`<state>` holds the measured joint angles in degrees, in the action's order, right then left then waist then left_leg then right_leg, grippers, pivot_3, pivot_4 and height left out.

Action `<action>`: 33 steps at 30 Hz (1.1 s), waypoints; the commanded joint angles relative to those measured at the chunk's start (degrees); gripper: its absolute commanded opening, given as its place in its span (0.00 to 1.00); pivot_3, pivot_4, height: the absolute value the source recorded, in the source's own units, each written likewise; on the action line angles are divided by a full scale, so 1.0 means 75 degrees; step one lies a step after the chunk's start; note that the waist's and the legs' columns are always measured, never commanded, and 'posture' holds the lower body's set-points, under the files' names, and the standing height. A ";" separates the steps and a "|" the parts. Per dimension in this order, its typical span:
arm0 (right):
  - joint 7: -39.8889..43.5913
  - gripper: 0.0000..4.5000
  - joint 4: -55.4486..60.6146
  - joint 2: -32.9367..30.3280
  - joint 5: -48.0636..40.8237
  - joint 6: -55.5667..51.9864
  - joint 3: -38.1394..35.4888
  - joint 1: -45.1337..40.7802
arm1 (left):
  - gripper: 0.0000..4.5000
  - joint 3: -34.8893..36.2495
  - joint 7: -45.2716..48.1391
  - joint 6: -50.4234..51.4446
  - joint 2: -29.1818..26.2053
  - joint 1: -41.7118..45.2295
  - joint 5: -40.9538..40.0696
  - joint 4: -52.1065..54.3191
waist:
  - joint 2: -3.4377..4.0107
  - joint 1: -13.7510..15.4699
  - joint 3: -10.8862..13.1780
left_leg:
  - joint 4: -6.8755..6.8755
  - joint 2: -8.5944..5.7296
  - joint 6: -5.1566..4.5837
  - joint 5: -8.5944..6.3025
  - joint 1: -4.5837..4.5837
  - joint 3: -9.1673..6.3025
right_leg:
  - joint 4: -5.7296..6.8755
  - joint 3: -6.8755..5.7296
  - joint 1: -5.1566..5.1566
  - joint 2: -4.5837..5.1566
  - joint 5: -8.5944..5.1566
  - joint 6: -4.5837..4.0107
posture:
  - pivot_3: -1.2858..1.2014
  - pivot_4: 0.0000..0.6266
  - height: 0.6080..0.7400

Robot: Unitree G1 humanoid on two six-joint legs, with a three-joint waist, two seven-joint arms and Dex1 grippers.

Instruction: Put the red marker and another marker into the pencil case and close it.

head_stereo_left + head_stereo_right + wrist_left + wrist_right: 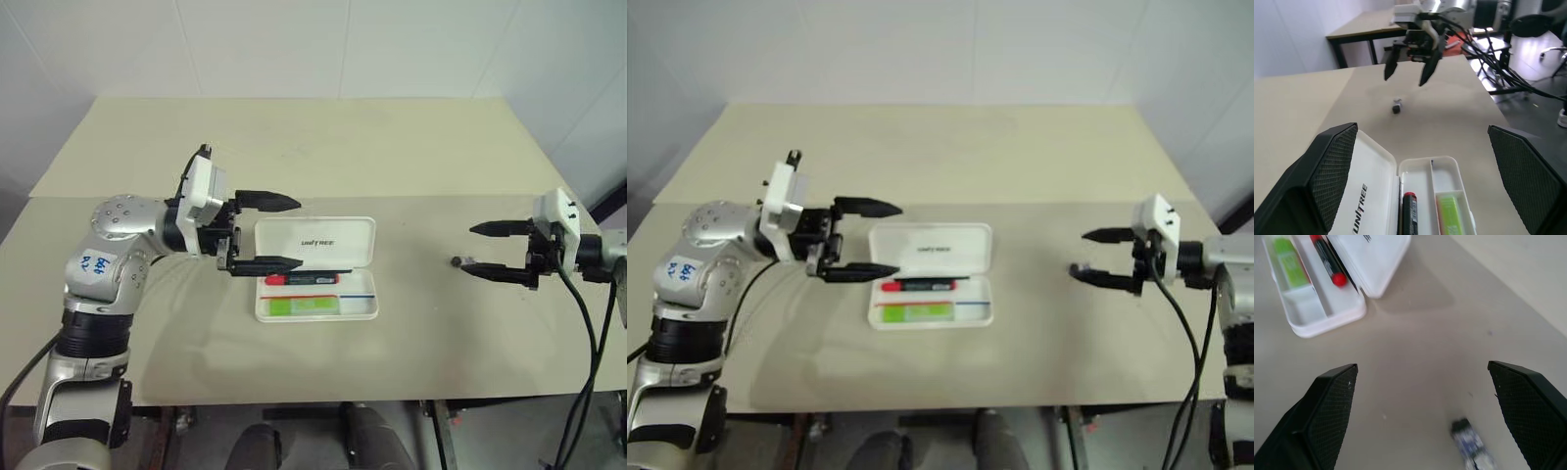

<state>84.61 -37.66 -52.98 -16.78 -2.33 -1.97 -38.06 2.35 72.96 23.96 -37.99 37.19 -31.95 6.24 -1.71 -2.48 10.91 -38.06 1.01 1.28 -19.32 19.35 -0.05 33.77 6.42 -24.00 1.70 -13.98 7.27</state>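
**Red marker in the open case, both grippers empty**

The white pencil case (pixel 315 268) lies open near the middle of the beige table (pixel 411 333), its lid, printed "Unitree", folded back flat on the far side of the tray. The head views show the red marker (pixel 302 279) lying lengthwise in the tray's rear compartment, with a flat green block (pixel 305 306) in the front compartment, beside a red and blue stripe.

The left gripper (pixel 266 233) hangs just beside the case's left end, pointing right across it, fingers spread wide with nothing between them. Its lower finger overlaps the tray's left rear corner in the head views; whether it touches cannot be told. The right gripper (pixel 487 249) is well apart from the case, out toward the table's right edge, fingers likewise spread and empty.

A small dark-and-silver object (pixel 456 261) sits on the table just left of the right gripper's fingertips. The head views show it as a speck. The right wrist view shows it closer, between that gripper's spread fingers (pixel 1327 401), and also the marker's rounded red end by the lid hinge. The left wrist view looks over the case toward the right gripper and a second table (pixel 1359 27) behind it.
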 commanded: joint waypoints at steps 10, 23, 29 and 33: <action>0.0110 1.00 -0.3365 0.0759 0.1535 0.1859 0.0607 -0.1673 | 0.99 0.0396 0.0104 0.0814 -0.0953 -0.0049 -0.0598 0.0526 | 0.0012 -0.0289 0.0025 | -0.0001 0.0001 0.0005 -0.0002 -0.0001 0.0008 | 0.0016 0.0005 -0.0009 0.0003 0.0000 0.0000 | 0.52 0.24 1.00; -0.0425 1.00 -0.4551 0.1113 0.2415 0.2109 0.0614 -0.2652 | 0.99 0.0838 -0.0354 0.1278 -0.1246 -0.0489 -0.0993 0.1205 | 0.0016 -0.0351 0.0029 | 0.0001 0.0001 0.0016 -0.0005 0.0004 0.0007 | 0.0027 0.0005 -0.0012 0.0005 0.0000 0.0000 | 0.52 0.24 1.00; -0.0729 1.00 -0.4837 0.1174 0.2761 0.1925 0.0682 -0.2834 | 0.99 0.1052 -0.0506 0.1481 -0.1484 -0.0665 -0.1175 0.1517 | 0.0017 -0.0353 0.0029 | 0.0000 0.0001 0.0021 -0.0006 0.0007 0.0006 | 0.0028 0.0004 -0.0013 0.0005 0.0000 0.0001 | 0.52 0.24 1.00; -0.0952 1.00 -0.4992 0.1193 0.3023 0.1767 0.0759 -0.2900 | 0.99 0.1278 -0.0633 0.1614 -0.1691 -0.0825 -0.1312 0.1752 | 0.0018 -0.0358 0.0030 | 0.0001 0.0001 0.0022 -0.0007 0.0010 0.0008 | 0.0028 0.0004 -0.0014 0.0006 0.0000 0.0001 | 0.52 0.24 1.00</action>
<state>78.14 -74.88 -43.60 5.41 11.28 3.97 -58.28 9.82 68.58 35.79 -49.67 30.93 -40.19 17.40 -1.57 -5.17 11.14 -38.05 1.01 1.45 -19.38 19.43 0.01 33.98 6.45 -24.11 1.75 -13.98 7.28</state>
